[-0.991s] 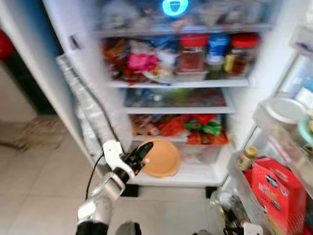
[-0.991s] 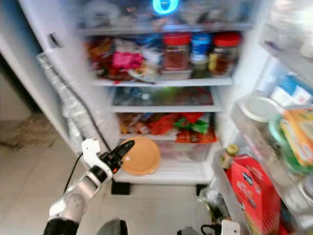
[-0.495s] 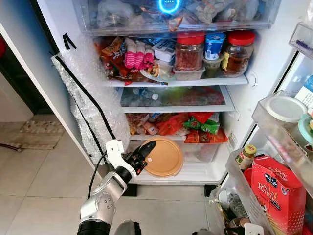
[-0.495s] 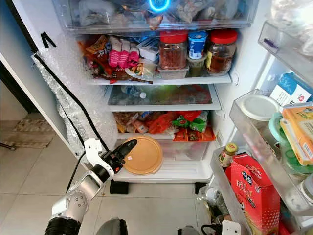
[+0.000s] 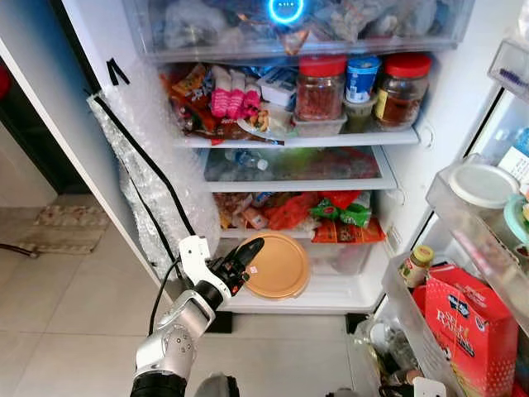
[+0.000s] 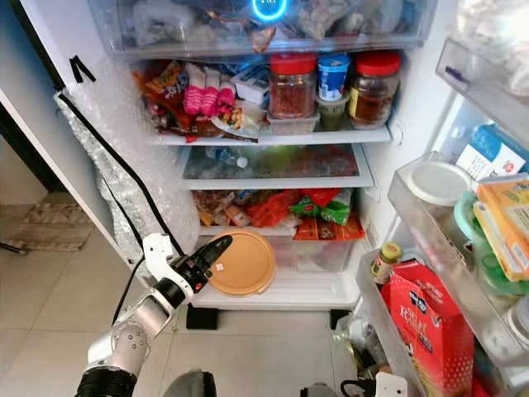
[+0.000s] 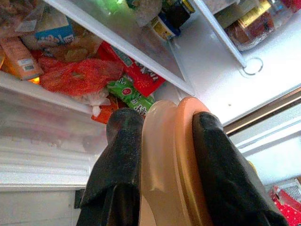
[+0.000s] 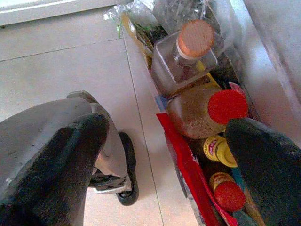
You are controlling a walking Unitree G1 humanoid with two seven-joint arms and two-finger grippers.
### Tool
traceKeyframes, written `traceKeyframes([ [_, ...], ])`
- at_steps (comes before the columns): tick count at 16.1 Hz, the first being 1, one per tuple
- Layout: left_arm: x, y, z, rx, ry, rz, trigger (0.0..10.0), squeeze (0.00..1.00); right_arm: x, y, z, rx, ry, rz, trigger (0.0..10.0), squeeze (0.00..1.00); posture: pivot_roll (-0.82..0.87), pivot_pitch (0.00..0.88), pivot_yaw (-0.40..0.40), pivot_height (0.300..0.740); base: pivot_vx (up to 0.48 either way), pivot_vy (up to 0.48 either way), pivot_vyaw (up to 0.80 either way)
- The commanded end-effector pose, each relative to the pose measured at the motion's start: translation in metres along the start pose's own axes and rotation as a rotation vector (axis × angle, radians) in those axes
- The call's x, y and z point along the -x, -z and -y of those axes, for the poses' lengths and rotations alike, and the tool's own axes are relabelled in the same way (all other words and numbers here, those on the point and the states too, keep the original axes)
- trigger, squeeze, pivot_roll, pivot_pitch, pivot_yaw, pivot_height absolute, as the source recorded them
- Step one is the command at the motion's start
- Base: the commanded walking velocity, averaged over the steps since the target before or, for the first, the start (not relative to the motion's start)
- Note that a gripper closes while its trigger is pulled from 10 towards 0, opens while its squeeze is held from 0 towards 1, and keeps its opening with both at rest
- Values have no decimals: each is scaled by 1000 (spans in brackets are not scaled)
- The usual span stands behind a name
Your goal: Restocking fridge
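The left arm [image 5: 178, 335] is silver with rounded metal joints, a white wrist block [image 5: 193, 252], a black cable [image 5: 159, 294] looping beside it, and long black fingers [image 5: 241, 255].

Bright, even daylight; blue indicator light [image 5: 285, 11] glowing (top), wrist views softly blurred.

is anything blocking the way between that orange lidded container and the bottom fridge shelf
Nothing visible does. The left hand grips the orange container right in front of the bottom shelf, whose white surface looks bare near the front. The clear drawer sits further back.
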State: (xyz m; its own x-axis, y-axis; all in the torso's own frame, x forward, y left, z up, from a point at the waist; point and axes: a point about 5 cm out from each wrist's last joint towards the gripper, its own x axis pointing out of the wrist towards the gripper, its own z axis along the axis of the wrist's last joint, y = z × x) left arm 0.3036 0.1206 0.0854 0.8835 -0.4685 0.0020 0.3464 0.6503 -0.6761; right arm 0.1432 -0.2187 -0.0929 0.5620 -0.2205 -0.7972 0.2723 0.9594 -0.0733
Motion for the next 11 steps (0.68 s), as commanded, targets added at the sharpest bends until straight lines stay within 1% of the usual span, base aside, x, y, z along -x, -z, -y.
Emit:
traceKeyframes([
  [1,1,0,-3,-6,-5,1,10000,0,2,7,-7,-14,-27,-16,10000,0,-42,58,69,647,285,0,0],
  [4,1,0,-3,-6,-5,1,10000,0,2,4,-8,-40,-48,23,10000,0,-43,58,69,647,287,0,0],
  [11,1,0,-2,-7,-1,-3,10000,0,2,4,-9,-36,-48,19,10000,0,-42,59,70,647,289,0,0],
])
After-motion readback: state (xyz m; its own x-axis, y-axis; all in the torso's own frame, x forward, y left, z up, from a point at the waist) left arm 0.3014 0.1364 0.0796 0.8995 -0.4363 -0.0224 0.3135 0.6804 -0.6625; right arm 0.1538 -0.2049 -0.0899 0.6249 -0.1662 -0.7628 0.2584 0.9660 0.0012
